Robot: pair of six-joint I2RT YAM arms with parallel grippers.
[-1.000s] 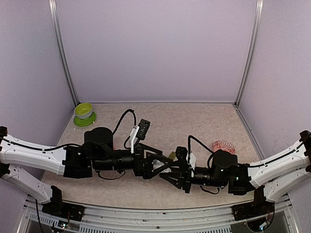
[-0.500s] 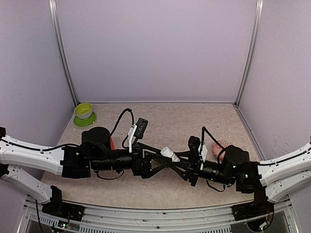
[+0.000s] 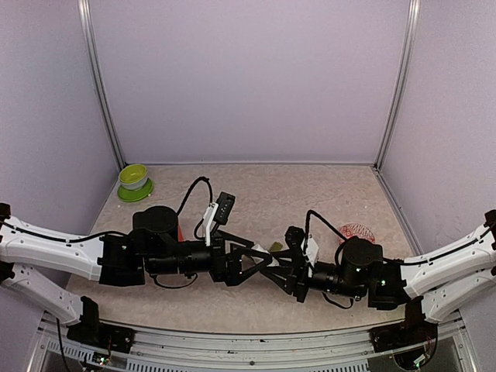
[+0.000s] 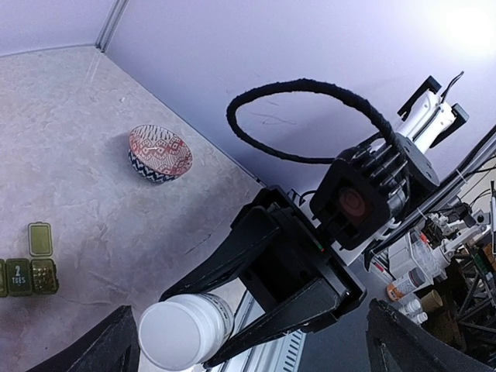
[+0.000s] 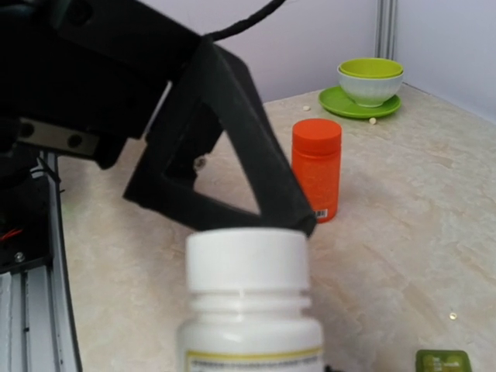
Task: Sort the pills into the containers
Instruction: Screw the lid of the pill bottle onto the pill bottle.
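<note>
Moved leftward, my right end effector [image 3: 283,263] clamps bottle [image 5: 248,310]; left end effector [image 3: 262,256] wide at cap [image 4: 182,332]. Light, stiff, slick: pinch cap sides.

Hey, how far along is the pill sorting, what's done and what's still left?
Done: the right gripper grips the white-capped plastic bottle. In hand: the left gripper is open at its cap, which is still on. Left: uncapping and putting pills in the dark green joined boxes; whether they hold any is unclear.
</note>
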